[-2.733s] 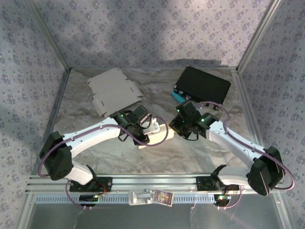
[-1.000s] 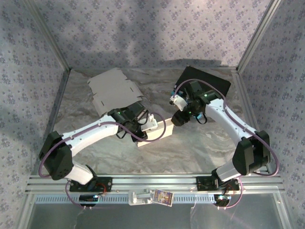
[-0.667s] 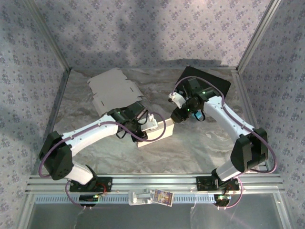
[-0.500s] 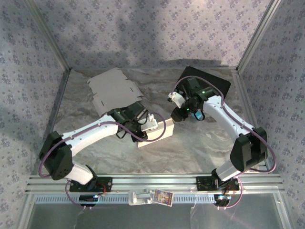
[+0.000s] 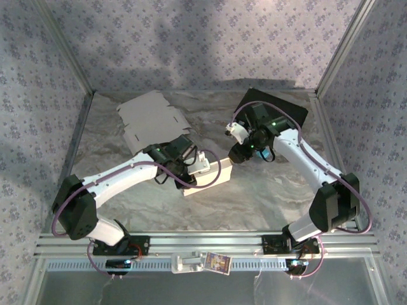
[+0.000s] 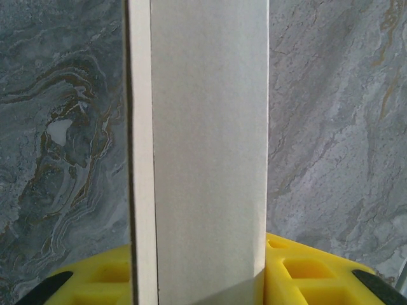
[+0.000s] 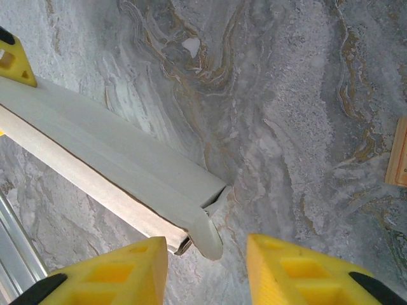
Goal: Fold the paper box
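- The left gripper (image 5: 202, 164) pinches the long pale cardboard box (image 5: 206, 175) at the middle of the grey marbled table (image 5: 254, 190).
- The right gripper (image 7: 205, 244), jaws spread, has lifted off and swung back to the box's right end, its yellow fingers (image 7: 114, 273) flanking the rounded end flap (image 7: 206, 236).
- The flap, still loose, is probably what gets tucked next.

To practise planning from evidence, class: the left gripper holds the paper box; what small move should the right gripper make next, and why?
Probably lower the right gripper and press the loose end flap in. The left gripper clamps the paper box, the end flap curls outward, and the right gripper hovers open by it.
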Robot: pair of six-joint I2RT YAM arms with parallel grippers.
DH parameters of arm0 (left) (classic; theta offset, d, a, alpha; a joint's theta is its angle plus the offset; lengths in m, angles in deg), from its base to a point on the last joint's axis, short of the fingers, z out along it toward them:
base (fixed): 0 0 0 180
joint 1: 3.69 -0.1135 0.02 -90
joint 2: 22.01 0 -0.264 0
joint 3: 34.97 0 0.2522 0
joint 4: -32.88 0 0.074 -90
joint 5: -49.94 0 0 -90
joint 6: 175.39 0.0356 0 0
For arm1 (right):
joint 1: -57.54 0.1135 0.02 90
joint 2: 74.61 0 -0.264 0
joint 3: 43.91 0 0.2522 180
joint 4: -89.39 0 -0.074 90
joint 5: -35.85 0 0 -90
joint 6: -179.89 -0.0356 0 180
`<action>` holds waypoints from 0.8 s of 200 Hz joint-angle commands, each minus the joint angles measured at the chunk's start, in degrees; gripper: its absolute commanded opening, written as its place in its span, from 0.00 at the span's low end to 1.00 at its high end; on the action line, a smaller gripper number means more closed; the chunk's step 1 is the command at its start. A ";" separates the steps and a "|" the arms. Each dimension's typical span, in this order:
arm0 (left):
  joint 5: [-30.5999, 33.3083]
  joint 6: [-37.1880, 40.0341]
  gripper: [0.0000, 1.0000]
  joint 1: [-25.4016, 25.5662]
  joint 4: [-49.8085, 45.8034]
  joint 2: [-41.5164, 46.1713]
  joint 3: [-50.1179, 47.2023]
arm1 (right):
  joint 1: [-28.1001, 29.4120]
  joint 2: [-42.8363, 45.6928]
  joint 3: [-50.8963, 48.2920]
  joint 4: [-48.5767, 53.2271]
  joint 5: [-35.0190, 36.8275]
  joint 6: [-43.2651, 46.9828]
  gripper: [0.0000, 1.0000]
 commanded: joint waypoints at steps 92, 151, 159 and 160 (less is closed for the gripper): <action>-1.97 1.14 0.36 -0.59 -0.45 -0.83 1.25 | 1.70 -1.81 -0.57 1.21 1.78 0.07 0.37; -2.12 1.22 0.36 -0.63 -0.43 -1.01 1.35 | 1.83 -1.98 -0.83 1.20 2.48 -0.08 0.32; -2.13 1.29 0.36 -0.57 -0.53 -1.01 1.36 | 1.85 -2.02 -0.84 1.20 2.70 -0.09 0.30; -2.10 1.30 0.36 -0.57 -0.54 -1.01 1.35 | 1.83 -2.06 -0.83 1.23 2.70 -0.09 0.30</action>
